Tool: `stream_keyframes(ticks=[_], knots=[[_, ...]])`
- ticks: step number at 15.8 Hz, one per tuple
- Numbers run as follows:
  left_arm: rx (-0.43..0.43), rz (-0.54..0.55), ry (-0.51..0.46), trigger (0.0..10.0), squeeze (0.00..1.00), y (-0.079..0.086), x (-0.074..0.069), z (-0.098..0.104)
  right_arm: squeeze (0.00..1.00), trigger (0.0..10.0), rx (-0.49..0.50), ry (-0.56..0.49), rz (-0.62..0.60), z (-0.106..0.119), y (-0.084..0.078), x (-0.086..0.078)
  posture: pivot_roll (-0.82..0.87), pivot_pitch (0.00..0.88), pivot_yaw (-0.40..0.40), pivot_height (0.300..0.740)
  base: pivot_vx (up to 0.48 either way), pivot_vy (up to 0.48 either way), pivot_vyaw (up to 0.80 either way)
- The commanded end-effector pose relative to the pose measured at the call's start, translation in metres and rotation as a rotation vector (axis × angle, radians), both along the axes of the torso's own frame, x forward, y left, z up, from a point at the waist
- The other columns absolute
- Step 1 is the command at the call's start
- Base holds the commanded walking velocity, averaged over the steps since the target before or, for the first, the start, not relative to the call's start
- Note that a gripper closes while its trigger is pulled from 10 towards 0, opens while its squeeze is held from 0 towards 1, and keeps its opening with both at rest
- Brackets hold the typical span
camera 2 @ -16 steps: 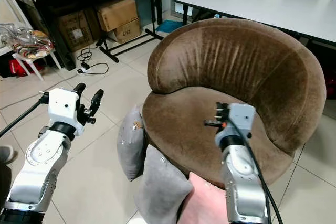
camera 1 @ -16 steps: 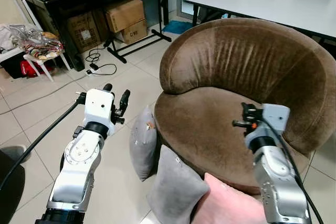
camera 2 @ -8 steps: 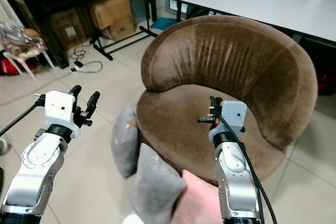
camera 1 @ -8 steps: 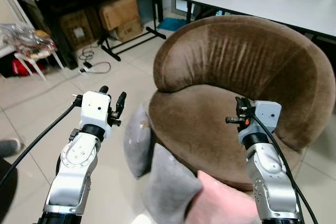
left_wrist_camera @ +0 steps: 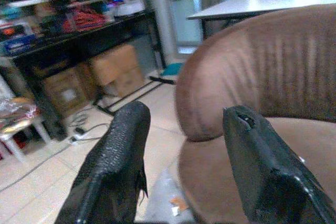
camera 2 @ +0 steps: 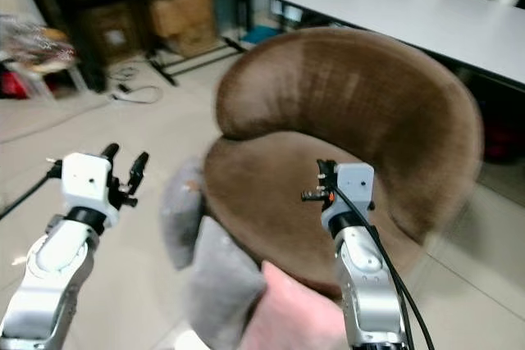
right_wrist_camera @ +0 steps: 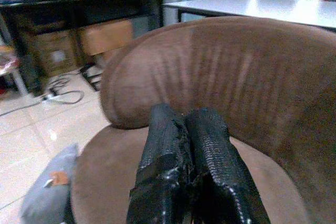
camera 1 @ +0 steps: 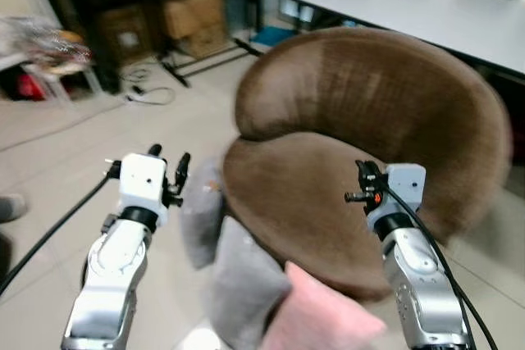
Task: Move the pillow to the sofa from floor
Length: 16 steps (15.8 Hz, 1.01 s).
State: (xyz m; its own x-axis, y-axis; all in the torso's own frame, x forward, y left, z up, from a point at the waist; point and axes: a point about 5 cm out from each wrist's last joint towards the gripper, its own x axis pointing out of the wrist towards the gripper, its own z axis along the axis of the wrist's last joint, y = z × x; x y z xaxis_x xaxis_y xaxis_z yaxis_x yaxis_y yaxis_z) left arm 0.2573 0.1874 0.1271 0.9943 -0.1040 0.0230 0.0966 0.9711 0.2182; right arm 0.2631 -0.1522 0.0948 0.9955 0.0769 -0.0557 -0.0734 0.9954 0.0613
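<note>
Beside the brown sofa [camera 1: 361, 129], grey pillows [camera 1: 238, 280] lay on the floor, unmoved; left gripper [camera 1: 166, 168] spread, right gripper [right_wrist_camera: 186, 145] closed, both empty.

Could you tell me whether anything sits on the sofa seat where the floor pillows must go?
Nothing visible lies on the sofa seat. The right tool hovers above it, shut. The grey pillows lean against its front edge.

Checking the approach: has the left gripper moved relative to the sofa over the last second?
Yes, it has; the whole picture has shifted, so the camera moved. The left gripper hangs open left of the brown sofa, above the grey pillow.
</note>
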Motion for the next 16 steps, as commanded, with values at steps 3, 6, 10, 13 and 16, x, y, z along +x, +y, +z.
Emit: stream_keyframes(ticks=[3,6,10,13,16], knots=[[0.006,-0.027,-0.005,10.0,0.00,-0.004,0.002,0.003,0.00,10.0,0.014,0.015,-0.011,-0.004,-0.003,-0.008,-0.10,0.000,0.014,0.740,0.000,-0.270,-0.80],[0.003,-0.038,0.000,10.0,0.00,-0.005,0.003,0.003,0.00,10.0,0.028,0.016,-0.008,-0.005,-0.002,-0.009,-0.10,0.000,0.022,0.740,0.000,-0.181,-0.51],[0.007,-0.016,0.009,10.0,0.00,-0.003,0.005,0.001,0.00,10.0,-0.008,0.044,-0.010,-0.007,-0.001,-0.004,-0.09,0.000,0.014,0.740,0.000,0.000,0.00],[0.007,0.002,0.012,10.0,0.00,-0.001,0.005,0.000,0.00,10.0,-0.004,0.041,-0.004,-0.006,-0.001,0.000,-0.09,0.000,0.009,0.740,0.000,0.000,0.00],[0.006,-0.001,0.005,10.0,0.00,-0.002,0.005,0.000,0.00,10.0,-0.039,0.047,0.006,-0.005,-0.003,0.004,-0.09,0.000,0.008,0.740,0.000,0.000,0.00]])
